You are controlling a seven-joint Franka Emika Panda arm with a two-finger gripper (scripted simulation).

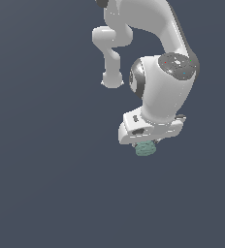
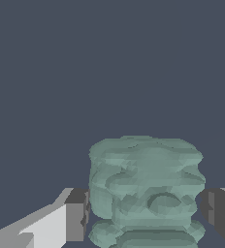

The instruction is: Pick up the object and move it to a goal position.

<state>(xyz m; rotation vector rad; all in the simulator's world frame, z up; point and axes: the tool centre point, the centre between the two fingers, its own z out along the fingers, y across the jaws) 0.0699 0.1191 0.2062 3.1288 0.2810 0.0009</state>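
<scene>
Your gripper hangs under the white Panda arm, and the pale teal-green ridged object sits right beneath the hand, poking out just below it in the exterior view. In the wrist view the same object fills the space between the two dark finger pads. One pad looks touching or just beside its flank; the other pad has a thin dark sliver of gap showing, so the jaws stand around the object, but whether they actually clamp it you cannot tell from these frames. No surface edge or shadow shows under it either, so lifted versus resting is also unclear. No goal marker is visible in either view.

Handling, as a judgement: it looks like a rigid, lumpy, stacked-ridge cylinder, much smaller than the hand, so probably light. It shows no sign of being soft or fragile. The ridges and bumps mean uneven contact, so it could twist or slip if you pinch on a bulge. Take it across the middle, pads flat on opposite flanks, seated in or between the ridges rather than at an end lobe. Confirm both pads are touching before you carry it off.
</scene>
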